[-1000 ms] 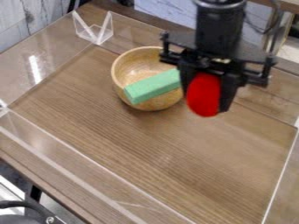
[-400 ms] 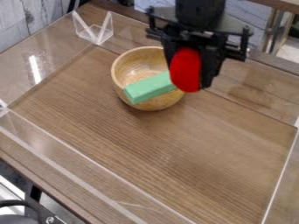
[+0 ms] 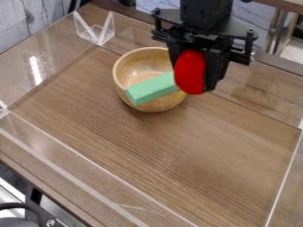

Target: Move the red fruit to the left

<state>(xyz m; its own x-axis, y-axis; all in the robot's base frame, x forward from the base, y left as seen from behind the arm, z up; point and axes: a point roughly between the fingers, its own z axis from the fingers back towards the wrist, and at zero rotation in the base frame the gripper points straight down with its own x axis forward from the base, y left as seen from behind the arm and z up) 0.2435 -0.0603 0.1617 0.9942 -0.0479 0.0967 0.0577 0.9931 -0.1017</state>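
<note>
The end effector (image 3: 194,71) pinches the red fruit (image 3: 190,71) above the desk (image 3: 178,151), upper right of centre. Just left, a wooden bowl (image 3: 140,71) holds a green block (image 3: 153,88).

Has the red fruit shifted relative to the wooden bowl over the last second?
Yes. The red fruit, held in the gripper, moved left in view, from beside the wooden bowl to over its right rim.

A wood-grain table (image 3: 178,168) fills the view, ringed by clear acrylic walls (image 3: 53,49), with soft light glaring across its far-left corner.
</note>
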